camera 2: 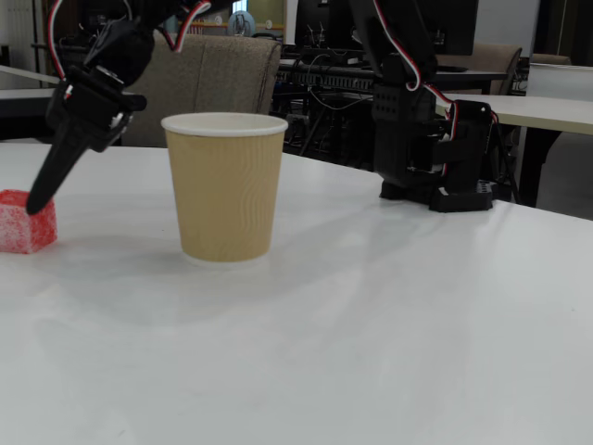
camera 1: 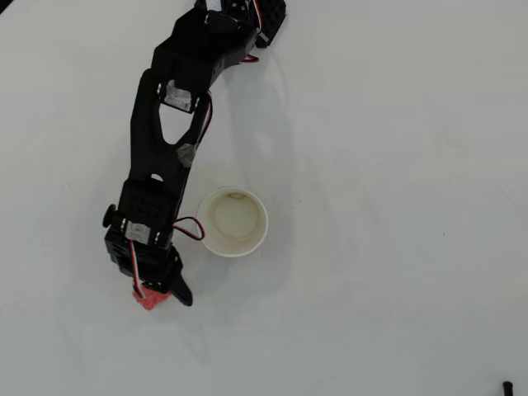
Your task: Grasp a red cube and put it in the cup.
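Note:
The red cube (camera 1: 148,302) rests on the white table, lower left in the overhead view, with its upper part hidden under my gripper (camera 1: 162,297). In the fixed view the cube (camera 2: 20,225) sits at the far left edge, and one black finger (camera 2: 48,176) slants down with its tip in front of the cube's top. My gripper is open and low over the cube; its right finger (camera 1: 183,294) stands just right of it, while the other is hidden. The cup (camera 1: 234,221) stands upright to the right of the gripper, tan-walled with a white rim in the fixed view (camera 2: 225,185).
The arm's black base (camera 2: 431,139) stands at the back of the table, seen at the top edge in the overhead view (camera 1: 239,16). A small dark object (camera 1: 507,385) lies at the lower right corner. Chairs and desks fill the background behind the table.

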Controlling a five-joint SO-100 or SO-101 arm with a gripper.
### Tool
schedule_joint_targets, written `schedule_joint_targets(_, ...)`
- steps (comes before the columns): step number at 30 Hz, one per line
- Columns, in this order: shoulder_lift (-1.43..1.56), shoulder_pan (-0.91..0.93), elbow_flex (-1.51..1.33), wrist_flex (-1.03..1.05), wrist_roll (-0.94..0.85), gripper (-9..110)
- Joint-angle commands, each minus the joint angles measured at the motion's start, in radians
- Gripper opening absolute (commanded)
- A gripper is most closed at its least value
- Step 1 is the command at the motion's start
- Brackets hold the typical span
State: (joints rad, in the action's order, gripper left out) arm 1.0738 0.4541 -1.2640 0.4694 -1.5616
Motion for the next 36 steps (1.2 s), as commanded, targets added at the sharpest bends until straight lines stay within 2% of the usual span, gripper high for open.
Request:
schedule_joint_targets(1, 0.025, 0.02, 0.098, -0.026, 0.002, 38)
schedule_joint_targets(36, -0.037, 0.025, 0.169, -0.02, 0.009, 37)
